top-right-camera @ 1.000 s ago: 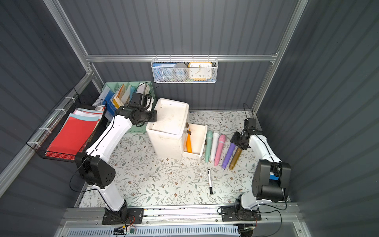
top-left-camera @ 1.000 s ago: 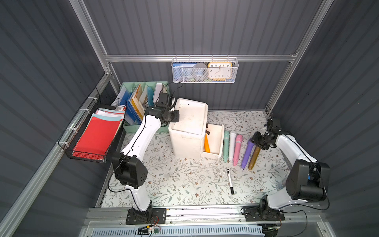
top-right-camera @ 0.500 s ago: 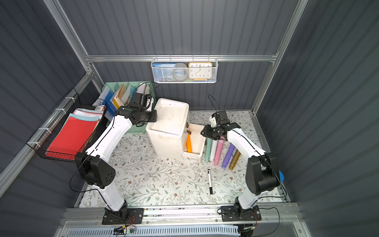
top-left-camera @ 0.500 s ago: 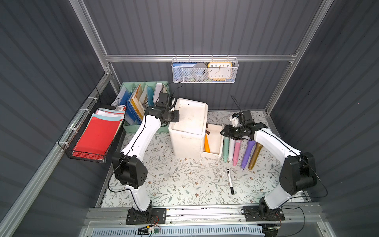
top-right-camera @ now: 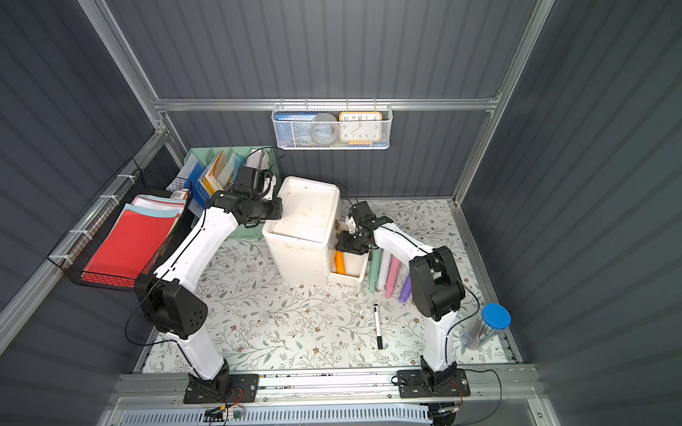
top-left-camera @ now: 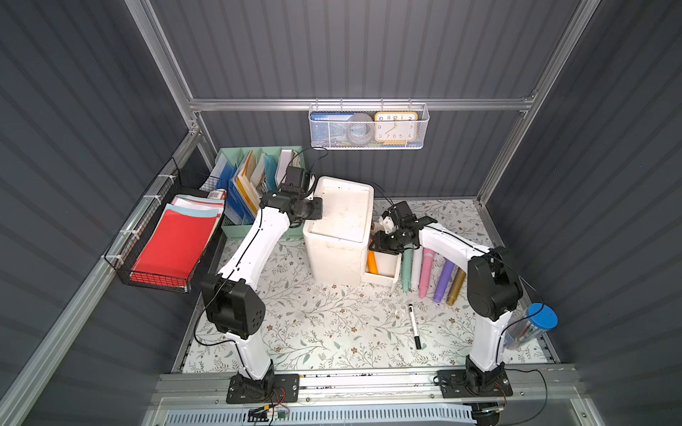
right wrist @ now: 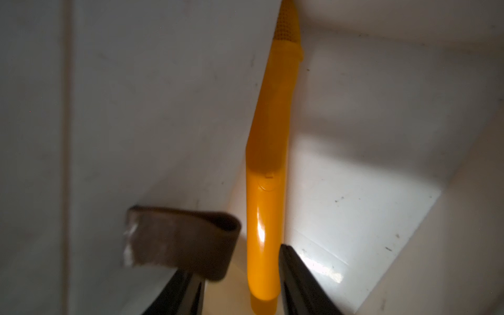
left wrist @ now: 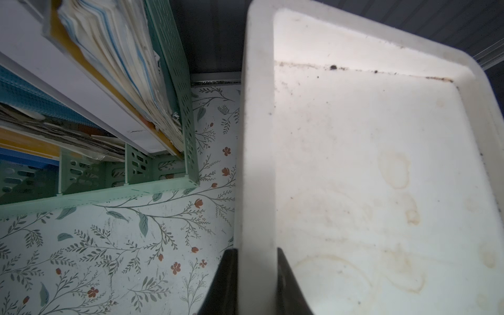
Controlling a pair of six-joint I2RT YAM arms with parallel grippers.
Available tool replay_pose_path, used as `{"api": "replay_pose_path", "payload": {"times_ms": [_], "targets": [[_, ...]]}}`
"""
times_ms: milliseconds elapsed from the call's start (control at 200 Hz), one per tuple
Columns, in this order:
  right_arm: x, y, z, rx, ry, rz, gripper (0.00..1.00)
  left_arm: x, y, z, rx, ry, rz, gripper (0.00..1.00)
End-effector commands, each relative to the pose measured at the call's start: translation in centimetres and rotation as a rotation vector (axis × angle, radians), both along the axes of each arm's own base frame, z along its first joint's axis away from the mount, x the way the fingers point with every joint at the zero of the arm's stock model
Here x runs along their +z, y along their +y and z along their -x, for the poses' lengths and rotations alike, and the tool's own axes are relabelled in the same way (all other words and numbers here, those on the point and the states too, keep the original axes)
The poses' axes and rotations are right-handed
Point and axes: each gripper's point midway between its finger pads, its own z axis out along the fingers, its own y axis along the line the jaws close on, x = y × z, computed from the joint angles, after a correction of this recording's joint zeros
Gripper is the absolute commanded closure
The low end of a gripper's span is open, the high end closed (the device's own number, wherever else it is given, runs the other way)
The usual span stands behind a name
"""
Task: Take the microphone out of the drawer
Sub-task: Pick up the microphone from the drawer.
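An orange microphone [top-left-camera: 372, 262] [top-right-camera: 339, 262] lies in the open white drawer [top-left-camera: 383, 281] at the foot of the white cabinet [top-left-camera: 343, 221]. My right gripper [top-left-camera: 382, 249] [right wrist: 237, 261] reaches down into the drawer and stands open astride the microphone's [right wrist: 267, 163] handle end. One finger touches it and the other stands apart, partly behind a brown pull strap [right wrist: 180, 240]. My left gripper [top-left-camera: 313, 215] [left wrist: 257, 249] is shut on the cabinet's top rim [left wrist: 256, 163].
Several coloured microphones [top-left-camera: 426, 273] lie in a row right of the drawer. A black marker [top-left-camera: 414, 326] lies on the floral mat. A green file organiser [top-left-camera: 258, 184], a wire basket of red paper [top-left-camera: 173, 239] and a blue-capped clear tube [top-left-camera: 535, 324] stand around.
My right arm has swung left from the far end of the microphone row and come down into the drawer around the orange microphone. The left arm has not moved.
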Motion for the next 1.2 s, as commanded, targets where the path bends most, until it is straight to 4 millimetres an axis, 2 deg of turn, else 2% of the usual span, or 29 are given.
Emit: {"api": "replay_pose_path", "payload": {"times_ms": [0, 345, 480, 725, 765, 890, 1195], "targets": [[-1.3, 1.1, 0.2, 0.035, 0.014, 0.028, 0.52, 1.7, -3.1, -0.1, -0.019, -0.018, 0.215, 0.98], [-4.4, 3.3, 0.5, 0.063, 0.058, 0.058, 0.51, 1.8, -3.2, -0.1, -0.022, -0.019, 0.226, 0.98], [-5.1, 3.4, 0.6, 0.044, 0.065, 0.097, 0.51, 1.8, -3.2, 0.0, -0.023, -0.021, 0.226, 0.98], [-6.1, 3.6, 1.2, 0.014, 0.106, 0.106, 0.67, 1.9, -3.2, 0.1, -0.021, -0.024, 0.227, 0.98], [-6.3, 2.9, 0.9, -0.006, 0.094, 0.140, 0.69, 1.9, -3.2, 0.1, -0.021, -0.023, 0.227, 0.98], [-6.3, 2.5, 0.9, -0.013, 0.089, 0.163, 0.75, 1.9, -3.1, 0.2, -0.021, -0.024, 0.227, 0.98], [-4.0, 1.4, 0.6, -0.060, 0.041, 0.166, 0.85, 1.8, -3.1, 0.3, -0.025, -0.021, 0.222, 0.98]]}}
